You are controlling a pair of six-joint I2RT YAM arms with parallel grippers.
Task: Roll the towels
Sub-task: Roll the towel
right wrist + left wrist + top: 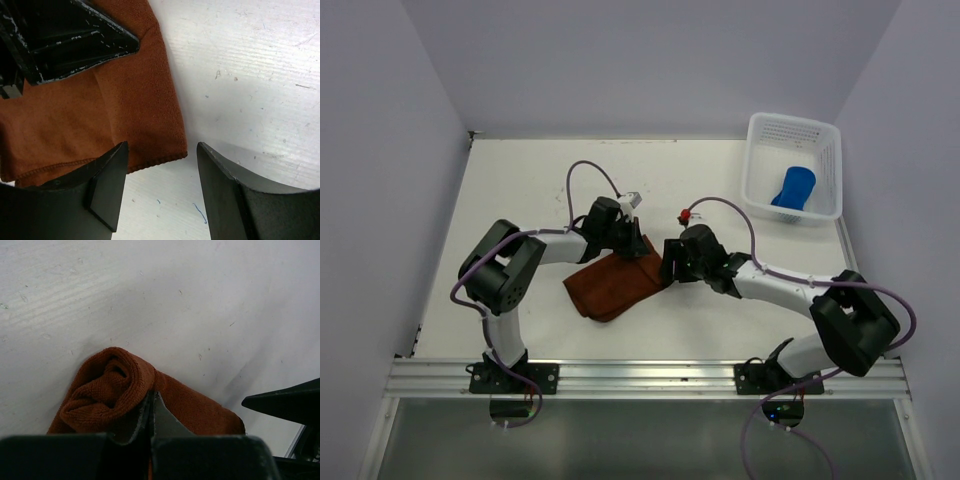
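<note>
A: Largest lots first?

B: Desk [520, 190], white, matte, lightly scuffed, with pale walls [650, 60] around it. Basket [758, 185], white perforated plastic, at the far right corner, holding the blue towel [794, 187], rolled.

A: Smaller?

B: Rust-brown towel [107, 390], soft terry, mid-desk, one end curled into a roll. Left gripper [151, 400] pinched tight on that cloth. Right gripper [160, 150], fingers apart, straddles its hemmed edge and grips nothing.

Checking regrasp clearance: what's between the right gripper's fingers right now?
Right wrist view: the hemmed corner of the rust-brown towel and a strip of bare table lie inside the open right gripper. Nothing is pinched.
</note>
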